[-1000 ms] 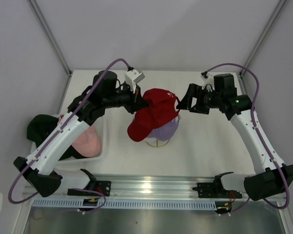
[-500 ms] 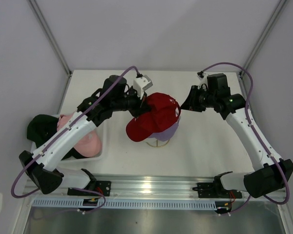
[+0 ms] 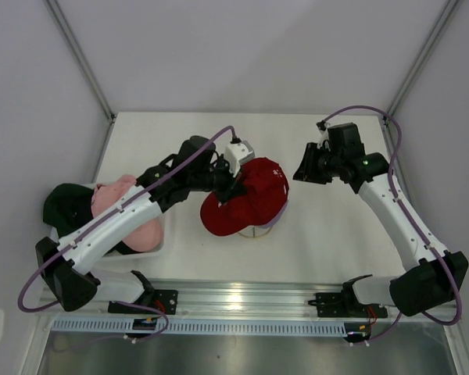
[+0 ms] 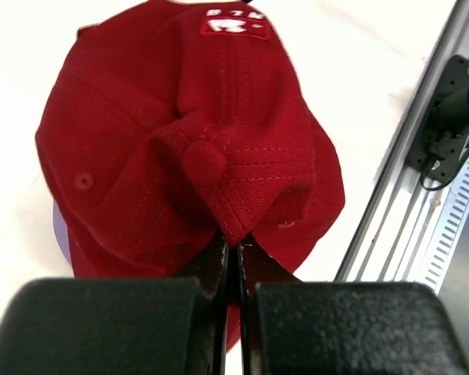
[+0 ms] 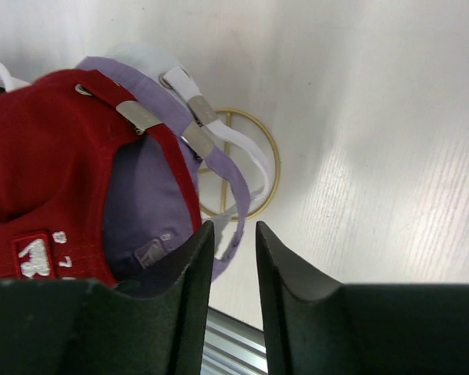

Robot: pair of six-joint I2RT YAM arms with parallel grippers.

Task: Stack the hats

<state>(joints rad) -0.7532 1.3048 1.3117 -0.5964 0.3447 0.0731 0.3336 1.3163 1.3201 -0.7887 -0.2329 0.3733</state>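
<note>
The red hat (image 3: 250,201) lies over the lavender hat (image 5: 144,199) on the thin gold stand (image 5: 267,160). Only a lavender edge (image 4: 58,226) shows in the left wrist view. My left gripper (image 3: 229,190) is shut on a fold of the red hat's crown (image 4: 219,180), just below its top button. My right gripper (image 3: 303,169) hangs to the right of the hats, apart from them, behind their back straps. Its jaws (image 5: 234,228) stand narrowly open with nothing between them. A pink hat (image 3: 141,228) and a dark hat (image 3: 62,205) lie in the tray at the left.
The white tray (image 3: 166,234) sits at the table's left, partly under my left arm. A white strap (image 5: 219,133) runs beside the lavender strap above the stand's ring. The metal rail (image 3: 242,297) runs along the near edge.
My left gripper has brought the red hat further down over the lavender hat. My right gripper has moved down and its jaws have narrowed.
</note>
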